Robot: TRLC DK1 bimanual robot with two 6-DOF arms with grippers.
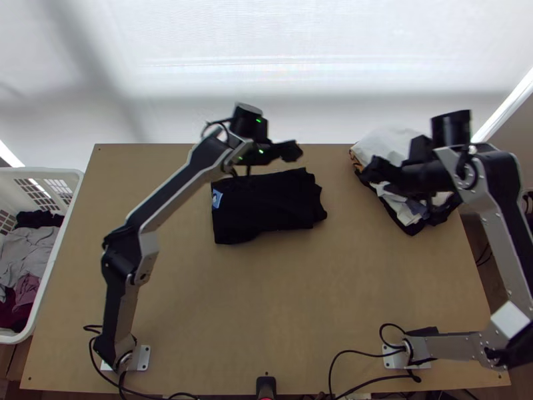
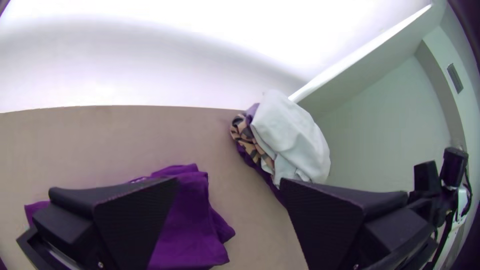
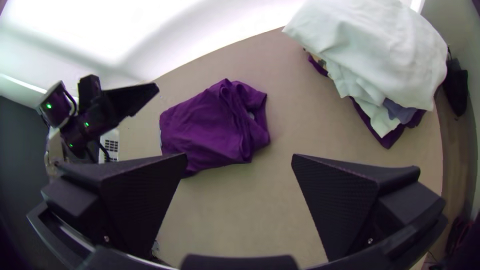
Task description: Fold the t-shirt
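T-shirt folded, L claw wide, R claw wide, blocking pt clothes pile

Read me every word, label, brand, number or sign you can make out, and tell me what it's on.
No readable text anywhere.
Dark folded t-shirt: small pale blue patch at its left end in the top view, too small to read.
Tan-and-black patterned cloth in the pile: blotches, no lettering I can make out.

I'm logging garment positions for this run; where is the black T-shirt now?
In the top view, the T-shirt lies bunched or folded just left of the table's middle, left of the clothes pile.
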